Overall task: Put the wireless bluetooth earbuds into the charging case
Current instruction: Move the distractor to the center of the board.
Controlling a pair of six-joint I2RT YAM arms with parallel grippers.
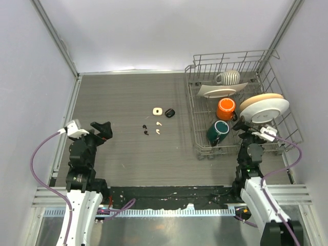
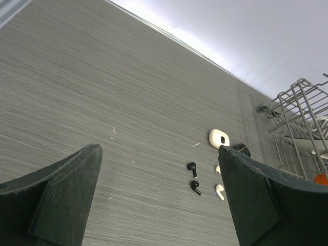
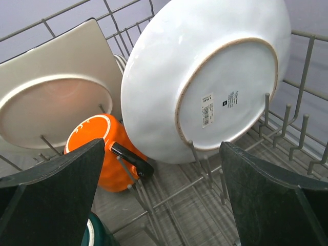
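Grey wood-grain table [image 1: 123, 97] carries 4 earbuds lying loose near its middle: 2 black earbuds [image 2: 191, 166] on the left and 2 white earbuds [image 1: 158, 131] just beside them on the right. All 4 lie on the table, outside the cases. Just beyond them sit 2 cases side by side, 1 white case [image 1: 157, 110] and 1 black case [image 1: 169, 113].

From the left wrist view, 1 finger covers part of the black case and part of 1 white earbud. The cases are too small to tell whether their lids stand open. The teal mug [image 1: 218, 132] is cut off at the bottom edge of the right wrist view.

At the right, 1 wire dish rack [image 1: 202, 148] holds 3 mugs: the teal one, 1 orange mug [image 3: 102, 154] and 1 striped mug [image 1: 230, 77]. It also holds 1 square plate [image 3: 56, 92] and 1 round white plate [image 3: 205, 77] standing on edge, with 1 tan round piece [image 1: 261, 97] behind it.

The left gripper [image 2: 158, 154] has its jaws spread wide, holding nothing, over bare table well left of the earbuds. The right gripper [image 3: 161, 143] is also spread wide and holds nothing, facing the round white plate at the rack's near side.
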